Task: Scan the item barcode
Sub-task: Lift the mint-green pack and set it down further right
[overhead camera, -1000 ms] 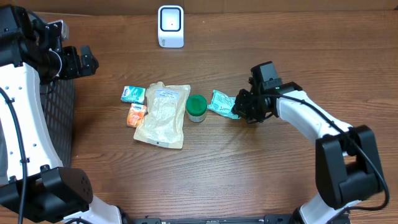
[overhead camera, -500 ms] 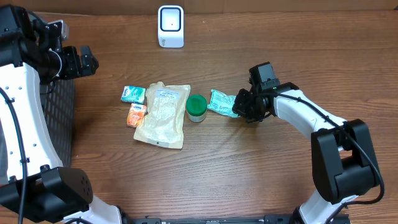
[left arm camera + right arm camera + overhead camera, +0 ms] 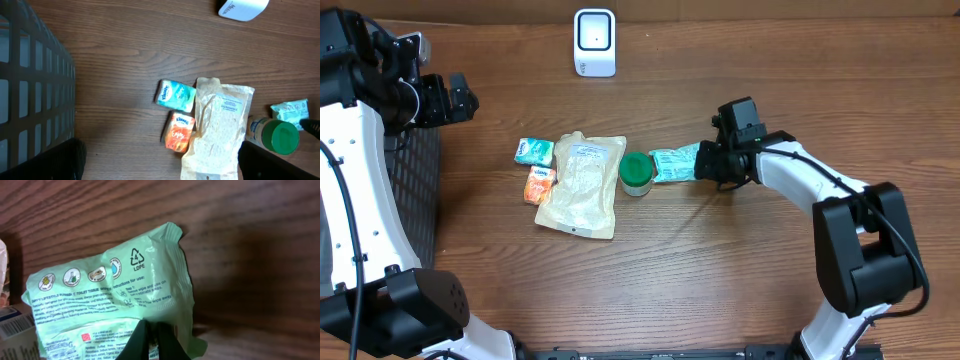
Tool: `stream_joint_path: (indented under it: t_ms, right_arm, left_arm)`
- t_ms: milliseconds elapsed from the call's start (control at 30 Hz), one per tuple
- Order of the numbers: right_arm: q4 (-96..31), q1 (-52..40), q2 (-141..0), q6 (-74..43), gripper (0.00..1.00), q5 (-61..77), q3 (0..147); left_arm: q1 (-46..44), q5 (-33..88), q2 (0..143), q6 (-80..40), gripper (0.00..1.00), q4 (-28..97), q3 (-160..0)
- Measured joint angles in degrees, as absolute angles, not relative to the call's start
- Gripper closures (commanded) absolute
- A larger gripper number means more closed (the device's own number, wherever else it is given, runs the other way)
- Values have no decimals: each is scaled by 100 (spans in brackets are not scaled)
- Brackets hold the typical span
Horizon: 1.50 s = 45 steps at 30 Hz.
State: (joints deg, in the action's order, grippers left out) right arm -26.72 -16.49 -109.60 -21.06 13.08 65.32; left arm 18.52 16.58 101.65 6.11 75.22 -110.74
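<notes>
Pale green plastic wipes packet [image 3: 110,295] is clamped at its edge by right pincer [image 3: 150,339]; slip risked from thin grip. Left pincer [image 3: 460,97] held apart, idle.

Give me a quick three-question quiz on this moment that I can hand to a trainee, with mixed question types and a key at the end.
1. True or false: the right gripper is shut on the green wipes packet.
2. Fill in: the left gripper holds nothing and is ___.
3. Where is the green-lidded jar?
A. between the beige pouch and the green wipes packet
B. on top of the beige pouch
C. in the left gripper

Key: 1 true; 2 open; 3 A
</notes>
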Motion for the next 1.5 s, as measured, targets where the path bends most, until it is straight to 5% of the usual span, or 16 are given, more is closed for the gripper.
stream_joint_path:
  t_ms: [67,200,367,667,1000,1500]
  right_arm:
    - [-2681,-1649,-10989,-1955,88,1260,6565]
    - [-2681,-1671,-10989,-1708,43,1149,6611]
    - [-2978,-1647,-10989,-1275,26,790,6818]
    - [-4491,-1498,-11142,-1063,24,370,7839]
    - [-4318,-1793,-11207,-1599,71,1142,8383]
    - [-5336,-2123,-11655,-2582,70,1623,8377]
  left_arm:
    - [1852,1658,10165,613,0,7522,-11074]
    - [1852,1658,10165,611,0,7522,-11074]
    - [1852,1658,10165,613,0,7522,-11074]
    - [1852,1658,10165,611,0,7522,-11074]
    - [1852,1656,10165,611,1,7520,-11074]
    - [1852,1656,10165,611,1,7513,-11074]
